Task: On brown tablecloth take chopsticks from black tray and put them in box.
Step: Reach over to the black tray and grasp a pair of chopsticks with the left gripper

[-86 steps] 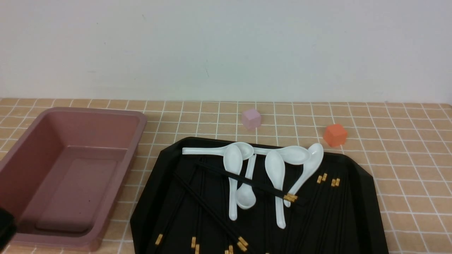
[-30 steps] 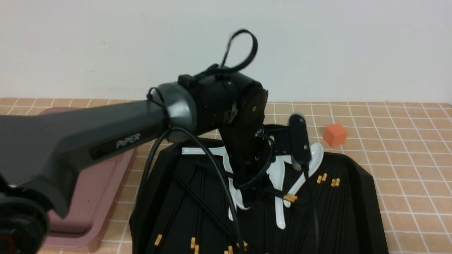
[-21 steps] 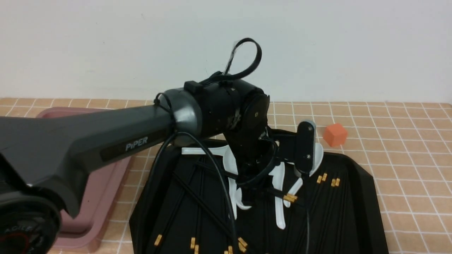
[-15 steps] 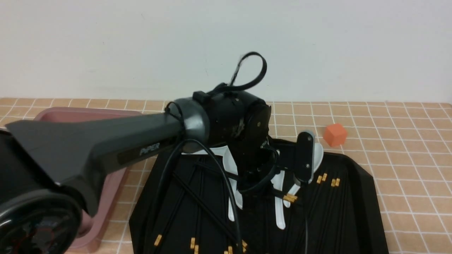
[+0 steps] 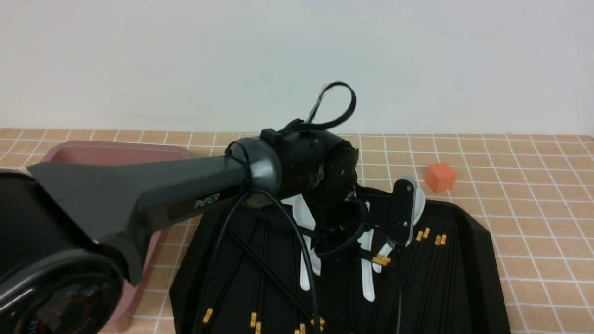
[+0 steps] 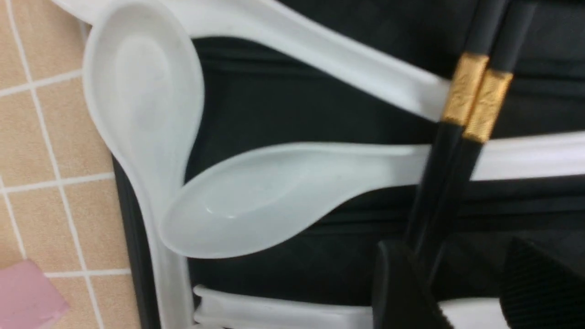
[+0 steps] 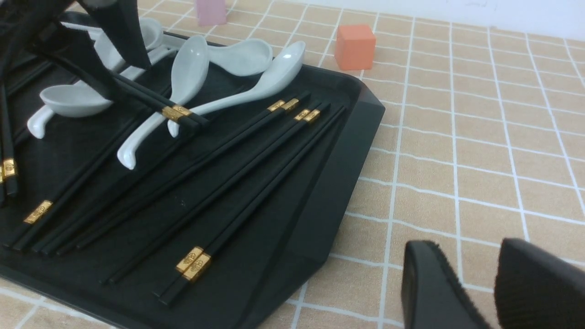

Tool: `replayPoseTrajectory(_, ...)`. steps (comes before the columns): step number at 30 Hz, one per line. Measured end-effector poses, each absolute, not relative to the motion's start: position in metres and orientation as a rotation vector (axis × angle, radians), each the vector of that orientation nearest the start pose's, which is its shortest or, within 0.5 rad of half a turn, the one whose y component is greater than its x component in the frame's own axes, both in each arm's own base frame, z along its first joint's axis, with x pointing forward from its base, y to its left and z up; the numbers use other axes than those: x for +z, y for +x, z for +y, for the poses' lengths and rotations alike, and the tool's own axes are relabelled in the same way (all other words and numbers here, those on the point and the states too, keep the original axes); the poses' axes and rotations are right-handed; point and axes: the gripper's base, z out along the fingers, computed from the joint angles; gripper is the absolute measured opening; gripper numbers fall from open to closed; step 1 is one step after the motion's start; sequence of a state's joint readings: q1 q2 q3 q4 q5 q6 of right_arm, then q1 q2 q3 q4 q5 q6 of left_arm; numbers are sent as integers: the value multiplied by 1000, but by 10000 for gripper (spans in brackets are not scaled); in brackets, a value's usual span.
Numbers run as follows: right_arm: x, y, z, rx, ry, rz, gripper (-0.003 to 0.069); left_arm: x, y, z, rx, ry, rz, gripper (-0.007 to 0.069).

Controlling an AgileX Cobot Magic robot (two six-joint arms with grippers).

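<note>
The black tray (image 5: 464, 260) lies on the brown tablecloth (image 5: 533, 208) with several black chopsticks (image 7: 256, 160) in it. One gold-banded pair of chopsticks (image 5: 380, 260) rests slanted across white spoons (image 5: 369, 283). My left gripper (image 6: 466, 283) is low over that pair and open; the sticks (image 6: 438, 192) run between its fingers, close to one finger (image 6: 397, 283). In the right wrist view its fingertips (image 7: 132, 50) stand on either side of the pair. The pink box (image 5: 116, 155) sits left of the tray, mostly behind my left arm. My right gripper (image 7: 475, 292) hovers open over bare cloth beside the tray.
An orange cube (image 5: 440, 177) sits on the cloth behind the tray's right corner. A pink cube (image 7: 210, 11) lies behind the tray, hidden by the arm in the front view. Several white spoons (image 6: 256, 196) crowd the tray's far part around the pair.
The left arm, absent at first, has swung in over the tray. Over the last second its wrist sank lower and its open fingers settled around the slanted chopstick pair.
</note>
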State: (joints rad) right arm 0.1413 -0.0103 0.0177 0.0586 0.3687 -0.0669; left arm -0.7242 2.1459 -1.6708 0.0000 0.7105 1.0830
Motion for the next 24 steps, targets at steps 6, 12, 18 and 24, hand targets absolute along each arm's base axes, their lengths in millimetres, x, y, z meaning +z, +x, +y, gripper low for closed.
replayPoseTrajectory(6,175,52,9,109,-157,1854,240,177,353,-312,-175,-2847,-2228,323)
replayPoseTrajectory(12,175,52,9,109,-157,1854,240,167,357,-311,-243,-2865,-2164,323)
replayPoseTrajectory(18,175,52,9,109,-157,1854,240,161,358,-311,-249,-2860,-2149,319)
replayPoseTrajectory(24,175,52,9,109,-157,1854,240,159,358,-311,-253,-2859,-2142,247)
